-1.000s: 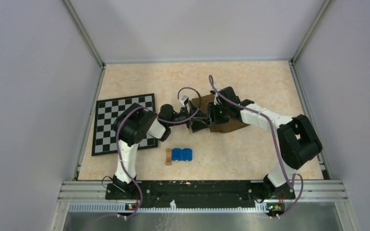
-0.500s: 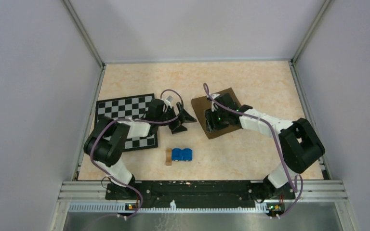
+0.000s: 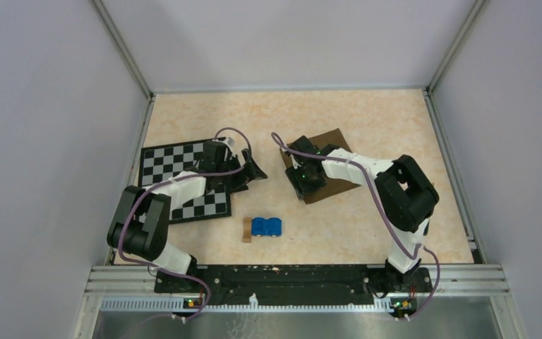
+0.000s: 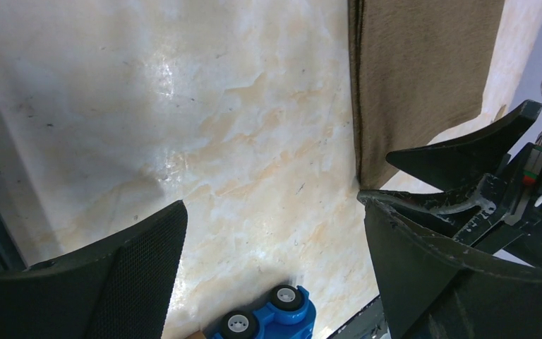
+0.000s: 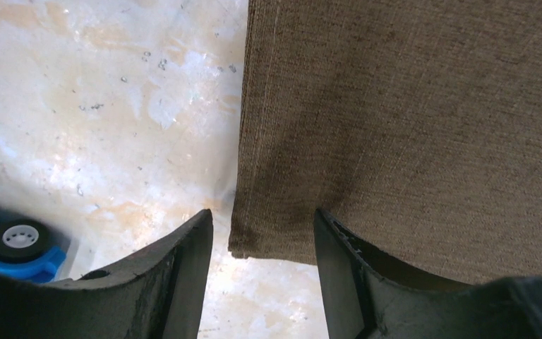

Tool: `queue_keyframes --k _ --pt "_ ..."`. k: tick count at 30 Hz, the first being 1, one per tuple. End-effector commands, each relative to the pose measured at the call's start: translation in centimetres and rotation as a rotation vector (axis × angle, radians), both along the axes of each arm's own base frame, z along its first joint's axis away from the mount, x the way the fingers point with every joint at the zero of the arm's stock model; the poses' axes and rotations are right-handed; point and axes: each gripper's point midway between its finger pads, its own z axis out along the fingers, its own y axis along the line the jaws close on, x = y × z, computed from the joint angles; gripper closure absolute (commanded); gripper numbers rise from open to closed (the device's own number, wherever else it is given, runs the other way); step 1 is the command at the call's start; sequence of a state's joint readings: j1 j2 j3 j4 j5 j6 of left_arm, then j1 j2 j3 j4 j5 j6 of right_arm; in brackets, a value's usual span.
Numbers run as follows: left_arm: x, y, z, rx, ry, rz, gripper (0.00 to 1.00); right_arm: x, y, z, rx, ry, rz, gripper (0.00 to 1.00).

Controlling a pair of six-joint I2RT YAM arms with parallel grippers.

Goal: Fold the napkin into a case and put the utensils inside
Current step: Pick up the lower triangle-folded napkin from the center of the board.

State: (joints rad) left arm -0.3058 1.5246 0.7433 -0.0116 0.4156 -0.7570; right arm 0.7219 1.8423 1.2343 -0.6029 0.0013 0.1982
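The left pincer (image 4: pixel 272 205) stood spread and empty, the right pincer (image 5: pixel 262 214) spread astride the napkin's (image 5: pixel 409 127) corner, where a shallow pinch risked slipping off.

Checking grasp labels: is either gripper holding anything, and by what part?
Nothing held. Left gripper open over the table; right gripper open astride the napkin corner, not pinching.

tabletop (image 3: pixel 367 120): beige, marbled
left: checkered mat (image 3: pixel 162 159)
centre-right: folded brown napkin (image 3: pixel 333 138)
front: blue toy car (image 3: pixel 267 227) beside wooden block (image 3: pixel 247 230)
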Motion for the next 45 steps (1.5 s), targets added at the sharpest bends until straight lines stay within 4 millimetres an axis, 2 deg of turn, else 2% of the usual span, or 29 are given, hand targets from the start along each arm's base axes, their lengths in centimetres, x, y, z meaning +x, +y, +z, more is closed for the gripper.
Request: queue_keyframes --k 1,6,9,13,15,16,19,23,27,31,37,39,43,45 --pt "0.2 0.3 1.1 0.018 -0.05 -0.015 0.01 0.2 0.4 0.2 -0.048 0.002 0.034 0.47" --pt "0.2 0.3 1.2 0.014 -0.061 -0.014 0.01 0.2 0.2 -1.2 -0.09 0.015 0.022 0.48" --pt "0.1 0.4 1.2 0.016 -0.062 -0.015 0.01 0.4 -0.8 -2.9 -0.166 -0.005 0.001 0.56" --pt "-0.1 0.3 1.5 0.006 -0.068 -0.022 0.01 0.9 -1.5 -4.7 -0.189 -0.065 -0.012 0.79" --pt "-0.3 0.1 1.4 -0.007 -0.058 -0.025 0.01 1.4 -1.0 -4.0 -0.151 -0.105 -0.022 0.95" --pt "-0.2 0.0 1.6 -0.019 -0.062 -0.025 0.01 1.6 -0.6 -3.4 -0.124 -0.125 -0.022 1.0" --pt "0.2 -1.2 2.2 -0.091 -0.058 -0.043 0.01 2.3 0.5 -0.5 -0.036 -0.191 -0.018 1.0" --pt "1.0 -4.3 2.7 -0.27 0.013 -0.064 0.01 2.0 1.5 2.5 0.091 -0.221 0.012 1.0" --pt "2.7 -6.9 1.8 -0.389 0.092 0.006 0.01 1.5 1.8 3.4 0.229 -0.175 0.002 1.0" --pt "5.0 -8.3 0.7 -0.408 0.104 0.127 0.01 1.4 1.2 3.8 0.304 -0.152 -0.026 1.0" --pt "7.8 -8.6 -2.0 -0.383 0.149 0.276 0.03 1.6 0.8 4.4 0.353 -0.148 -0.041 1.0" --pt "8.8 -8.4 -2.8 -0.349 0.14 0.309 0.08 1.7 0.8 4.6 0.366 -0.154 -0.045 1.0" --pt "11.1 -7.7 -3.7 -0.27 0.065 0.346 0.25 1.8 0.8 4.9 0.384 -0.15 -0.046 1.0" --pt "11.8 -7.8 -4.2 -0.226 0.047 0.333 0.29 1.9 0.7 5.1 0.394 -0.154 -0.046 1.0"
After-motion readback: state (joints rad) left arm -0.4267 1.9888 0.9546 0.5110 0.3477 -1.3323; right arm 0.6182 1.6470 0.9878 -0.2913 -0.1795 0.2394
